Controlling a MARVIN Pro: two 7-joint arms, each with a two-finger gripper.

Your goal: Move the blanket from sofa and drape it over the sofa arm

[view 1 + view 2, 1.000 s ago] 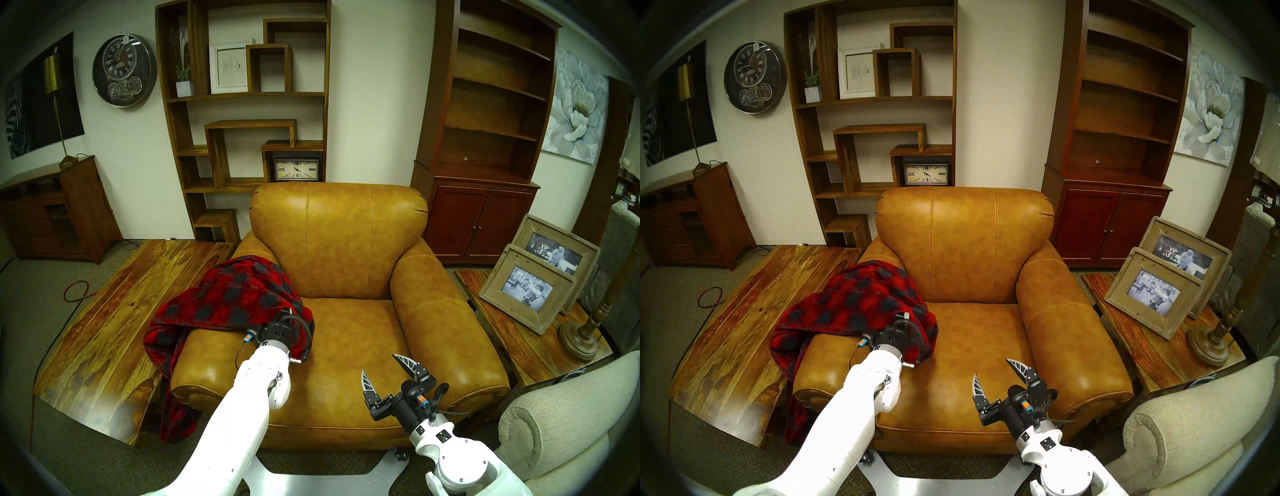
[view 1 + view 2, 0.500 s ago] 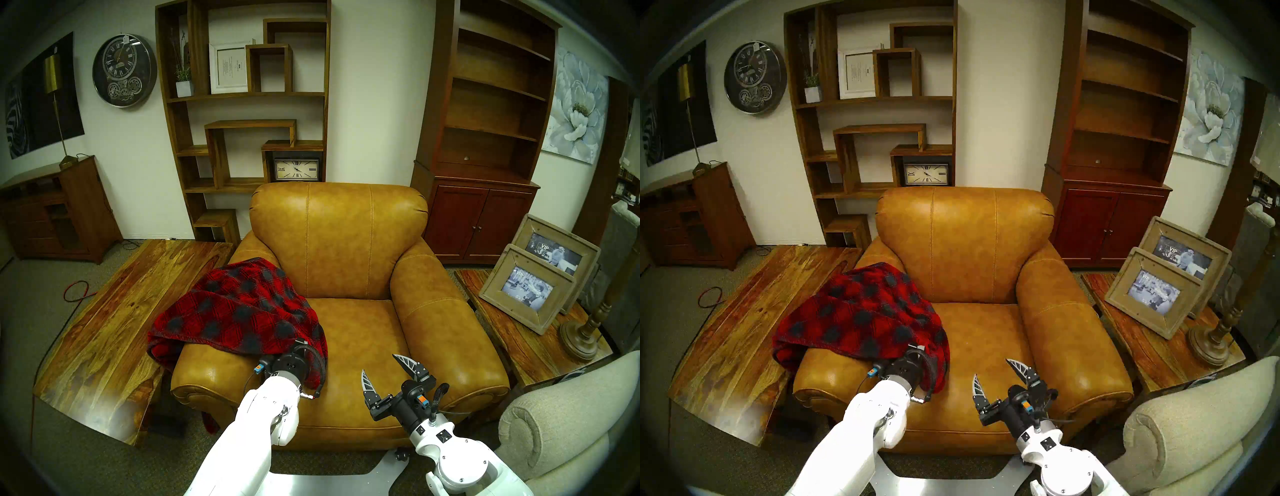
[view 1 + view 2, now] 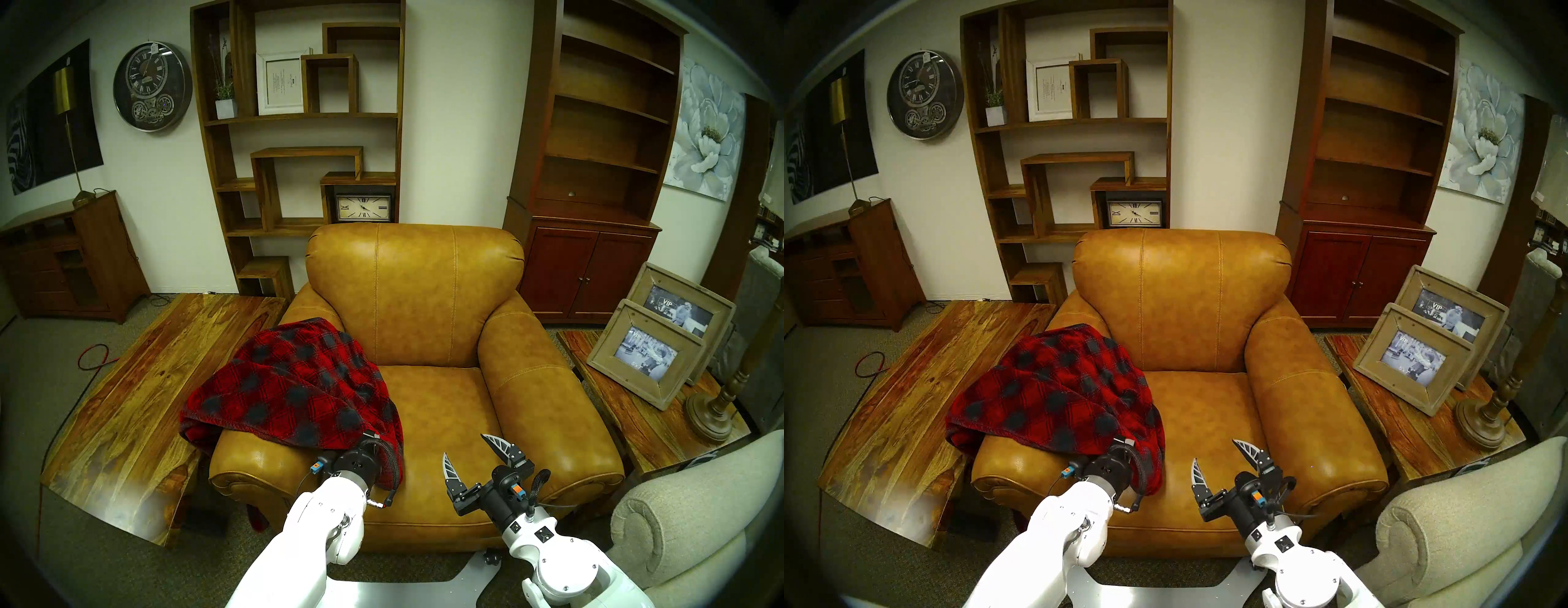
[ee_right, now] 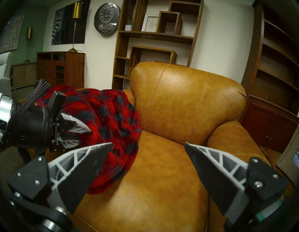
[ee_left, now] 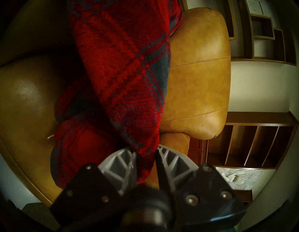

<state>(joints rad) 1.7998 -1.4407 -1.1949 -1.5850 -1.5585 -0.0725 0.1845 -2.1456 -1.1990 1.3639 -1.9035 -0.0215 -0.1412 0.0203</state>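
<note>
The red plaid blanket (image 3: 297, 390) (image 3: 1055, 395) lies over the left sofa arm (image 3: 263, 458) of the tan leather sofa (image 3: 424, 297). One fold hangs down the arm's inner side onto the seat edge, and a tail hangs outside near the front leg. My left gripper (image 5: 145, 151) (image 4: 84, 136) is shut on the blanket's front edge, just above the arm's inner front. In the head views its fingers are hidden behind the wrist. My right gripper (image 3: 464, 446) (image 3: 1214, 451) (image 4: 148, 143) is open and empty above the seat front.
A slab-wood table (image 3: 127, 403) stands close to the left of the sofa arm. On the right a side table holds picture frames (image 3: 649, 352) and a lamp base (image 3: 708, 416). A beige fabric sofa arm (image 3: 679, 509) sits at the lower right. Shelves stand behind.
My left gripper has moved toward the sofa's front, pulling the blanket forward over the arm. The long tail hanging outside the arm has been drawn up. The right arm has not moved.
</note>
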